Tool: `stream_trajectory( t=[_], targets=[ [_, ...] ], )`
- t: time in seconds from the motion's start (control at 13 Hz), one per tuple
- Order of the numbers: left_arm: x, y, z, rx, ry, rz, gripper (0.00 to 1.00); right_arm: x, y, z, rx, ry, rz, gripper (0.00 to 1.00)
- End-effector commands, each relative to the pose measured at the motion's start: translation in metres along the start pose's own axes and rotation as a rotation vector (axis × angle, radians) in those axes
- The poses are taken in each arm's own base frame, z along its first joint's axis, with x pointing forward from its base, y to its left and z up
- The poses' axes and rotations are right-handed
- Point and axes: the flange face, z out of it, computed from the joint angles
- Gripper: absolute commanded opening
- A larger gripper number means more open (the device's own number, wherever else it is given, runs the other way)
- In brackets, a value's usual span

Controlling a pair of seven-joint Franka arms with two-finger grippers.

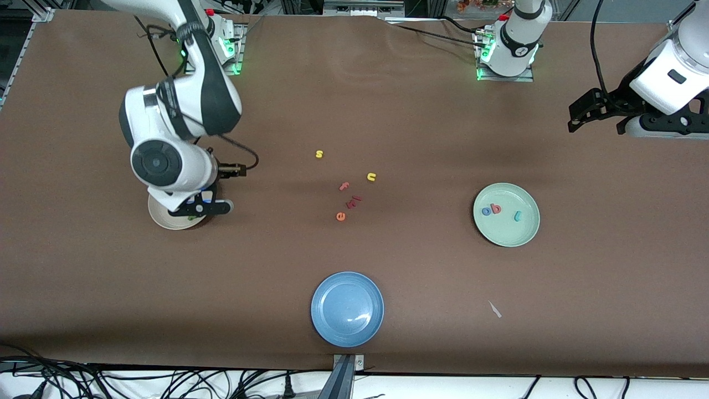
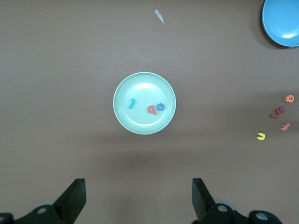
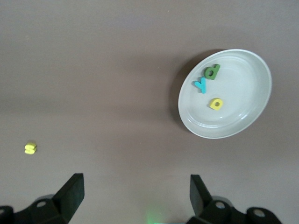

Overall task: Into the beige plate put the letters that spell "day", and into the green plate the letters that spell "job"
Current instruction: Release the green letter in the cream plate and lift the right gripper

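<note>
**Beige and green plates both hold their words**

Foam letters look sorted. The right end effector (image 1: 207, 206) hangs over the beige plate (image 1: 160, 217) at the right arm's end of the bench (image 1: 354, 266), its fingers spread wide and holding nothing. The right wrist view shows that plate's contents: the green d (image 3: 212, 71), the teal y (image 3: 201, 84) touching it, and the yellow a (image 3: 216, 103) just apart. The left end effector (image 1: 588, 113) waits over bare bench at the left arm's end, fingers also spread and empty. In the green plate (image 1: 526, 233) lie the blue o (image 1: 487, 211) and salmon b (image 1: 496, 208) side by side, with the teal j (image 1: 518, 216) near them. Midway between the plates the leftover letters (image 1: 349, 194) lie loose, and the blue plate (image 1: 347, 308) holds nothing. By my reading both words are placed and only the arms' retreat remains.
</note>
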Motion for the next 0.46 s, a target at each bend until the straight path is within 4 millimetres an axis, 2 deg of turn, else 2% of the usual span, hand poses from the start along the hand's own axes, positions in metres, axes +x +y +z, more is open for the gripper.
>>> stream_trajectory(
  t=[0.0, 0.23, 0.38],
  targets=[
    [0.002, 0.000, -0.006, 0.020, -0.001, 0.025, 1.00, -0.046, 0.033, -0.043, 0.036, 0.063, -0.003, 1.00],
    [0.001, 0.002, -0.007, 0.020, 0.000, 0.028, 1.00, -0.079, 0.090, -0.085, 0.088, 0.148, 0.063, 1.00],
    [0.001, 0.004, -0.006, 0.018, -0.003, 0.029, 1.00, -0.096, 0.121, -0.105, 0.106, 0.177, 0.098, 1.00]
  ],
)
